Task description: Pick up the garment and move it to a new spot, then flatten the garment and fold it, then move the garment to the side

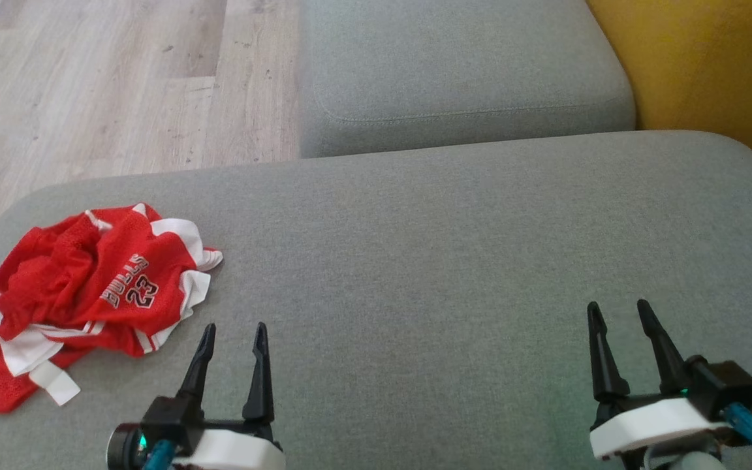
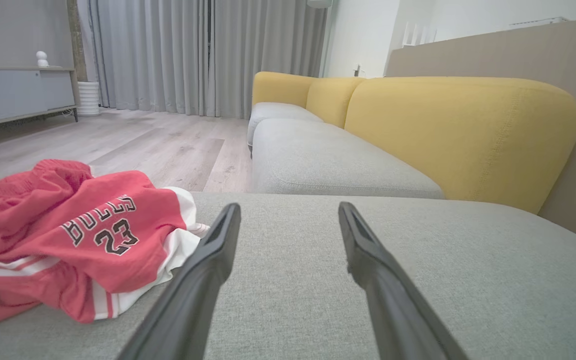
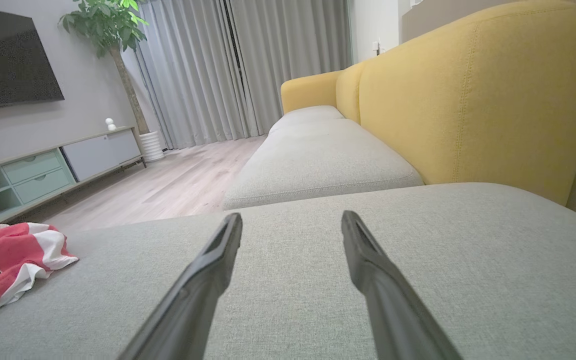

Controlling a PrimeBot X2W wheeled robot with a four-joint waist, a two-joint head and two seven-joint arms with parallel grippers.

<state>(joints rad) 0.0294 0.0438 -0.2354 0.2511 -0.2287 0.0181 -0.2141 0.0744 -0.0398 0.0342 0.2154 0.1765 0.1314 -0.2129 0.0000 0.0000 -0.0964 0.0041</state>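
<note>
Head view, garment (image 1: 89,287): red and white heap, crumpled at the left end of the grey cushion (image 1: 448,261), close to its left edge
Head view, left claw (image 1: 235,329): wide, holding nothing, just beside the heap's near right corner, not touching
Head view, right claw (image 1: 617,307): wide, holding nothing, well apart from the garment, over bare fabric
Head view, risk: the heap sits near the edge, so a sideways nudge would likely push it onto the wooden floor (image 1: 89,85)
Head view, surroundings: second cushion (image 1: 461,65) beyond, yellow backrest (image 1: 709,65) at the right, neither in the way
Left wrist view, garment: left of the fingers (image 2: 210,270), white trim near the left one
Left wrist view, risk: layers are bunched, so a pinch on the top fold probably lifts one flap and drags the rest; thin mesh may slip from narrow tips
Left wrist view, surroundings: curtains (image 2: 193,55) and cabinet (image 2: 23,95) far off
Right wrist view, garment: at the far left, well apart from the spread fingers
Right wrist view, risk: a long reach across toward the left claw could bring the arms together
Right wrist view, surroundings: television (image 3: 8,55) and plant (image 3: 108,25) far off, only grey fabric on the way
</note>
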